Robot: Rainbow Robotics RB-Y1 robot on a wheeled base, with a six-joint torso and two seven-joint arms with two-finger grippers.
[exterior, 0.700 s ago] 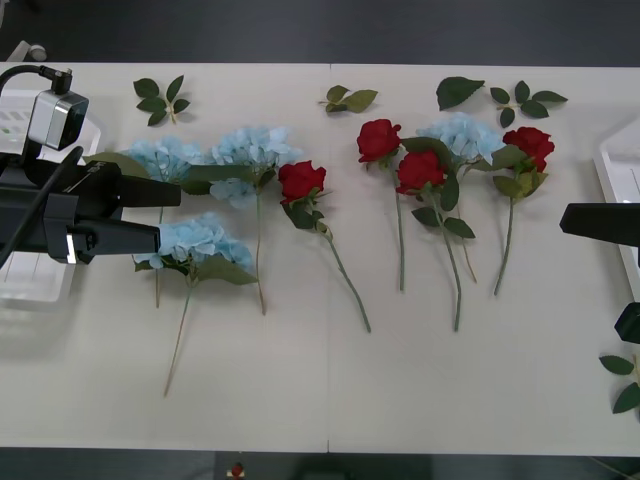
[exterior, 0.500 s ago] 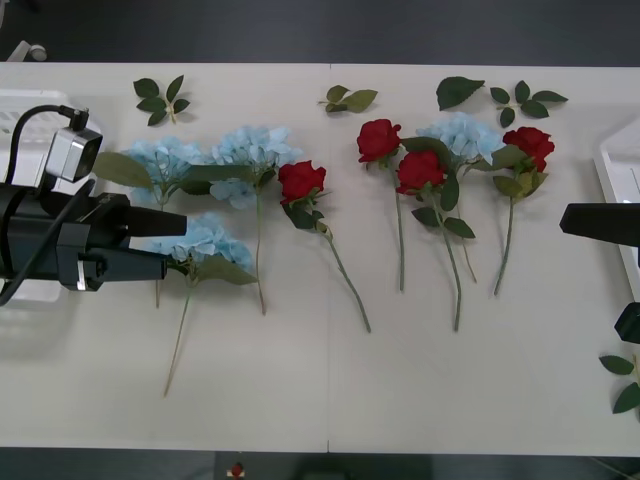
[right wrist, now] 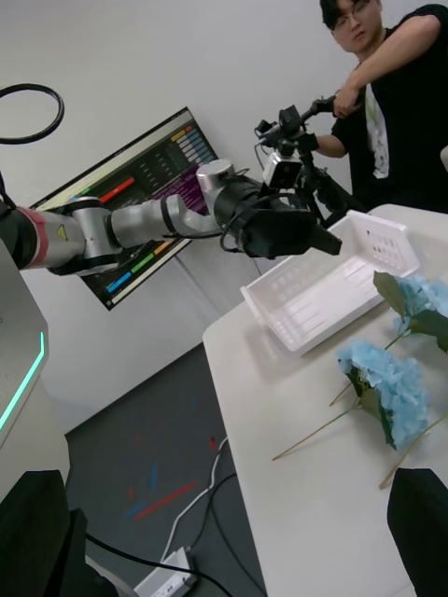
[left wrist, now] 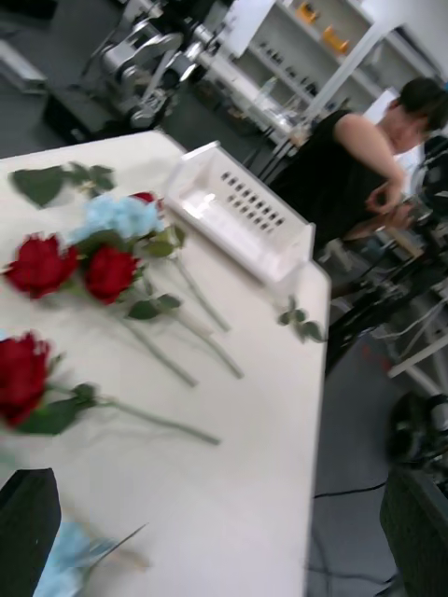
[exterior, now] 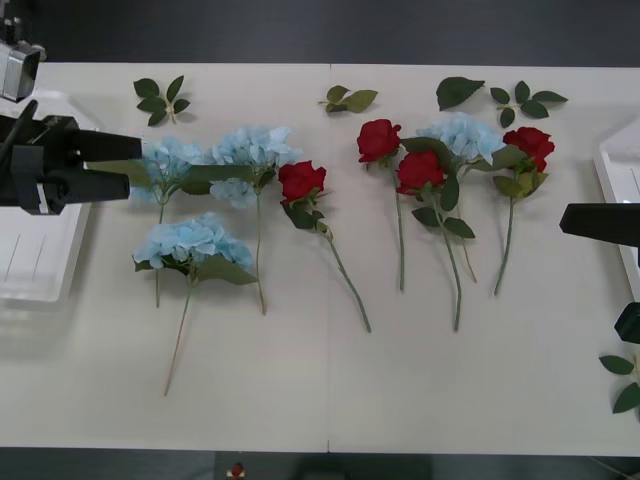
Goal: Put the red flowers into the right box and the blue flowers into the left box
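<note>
The left tool (exterior: 125,165) is open and holds nothing. The blue flowers (exterior: 190,240) lie just to its right, stems pointing toward the robot.

So on the table (exterior: 330,390), three blue flowers (exterior: 193,240) lie left, the red flowers (exterior: 378,139) mid-right with one more blue among them. The left box (exterior: 35,255) sits at the left edge under my left hand (exterior: 125,160), the right box (exterior: 615,170) at the right edge.

Left gripper (exterior: 133,165) raised, jaws apart.
</note>
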